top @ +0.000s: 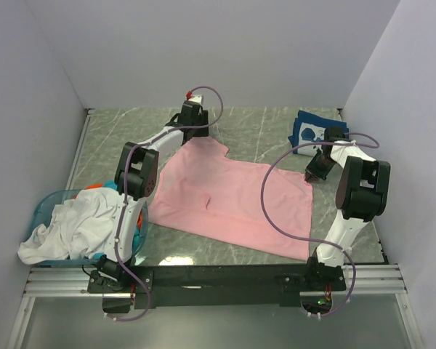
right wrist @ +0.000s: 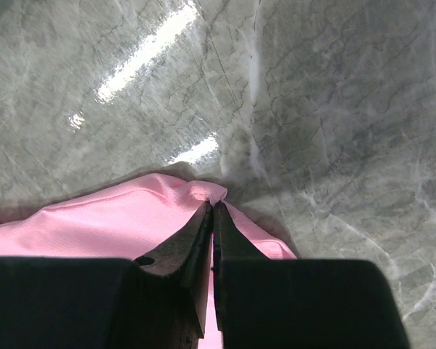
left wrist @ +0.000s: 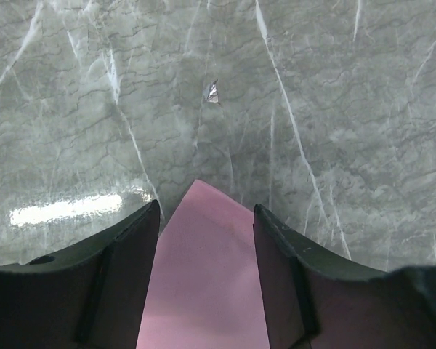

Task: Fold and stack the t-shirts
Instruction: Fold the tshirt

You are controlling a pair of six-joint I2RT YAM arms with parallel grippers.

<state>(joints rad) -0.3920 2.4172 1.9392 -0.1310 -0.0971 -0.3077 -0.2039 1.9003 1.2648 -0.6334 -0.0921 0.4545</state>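
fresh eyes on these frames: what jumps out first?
The pink t-shirt spread across the middle of the marble table, with the right gripper shut on its right edge and the left gripper open around its far corner. After that, the white tee spilling out of the blue basket at near left, and a folded navy tee at far right.

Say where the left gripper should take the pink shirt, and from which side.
Grip the pink shirt at its far pointed corner, coming in at a slant from above. That corner lies flat on the table and tapers to a tip between the open left gripper's fingers. The right gripper pinches the opposite edge.
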